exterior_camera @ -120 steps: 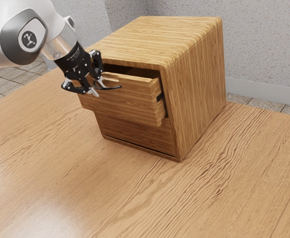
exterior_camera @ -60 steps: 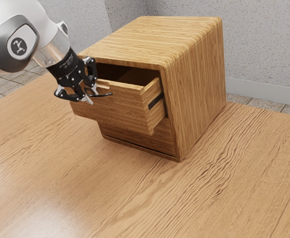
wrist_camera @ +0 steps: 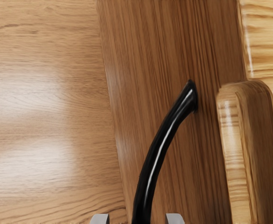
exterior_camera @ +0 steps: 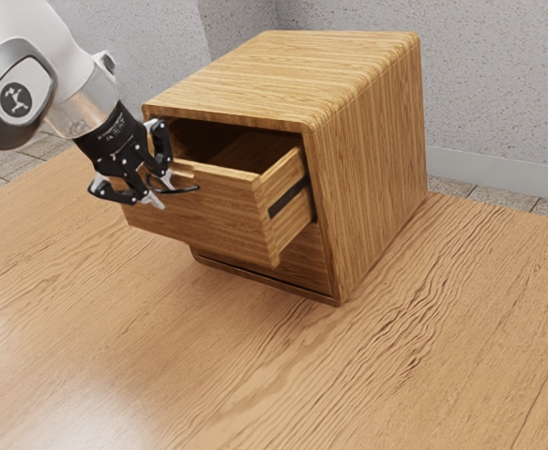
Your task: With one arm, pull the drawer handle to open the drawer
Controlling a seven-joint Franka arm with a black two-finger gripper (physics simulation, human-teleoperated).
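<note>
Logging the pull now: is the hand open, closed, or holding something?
The hand is at the drawer handle; open or closed cannot be told.

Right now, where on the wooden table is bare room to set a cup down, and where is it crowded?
Free: the wooden table in front of the light wooden cabinet and toward the exterior view's right. Crowded: around the pulled-out upper drawer, where the black gripper is at its curved black handle.
</note>
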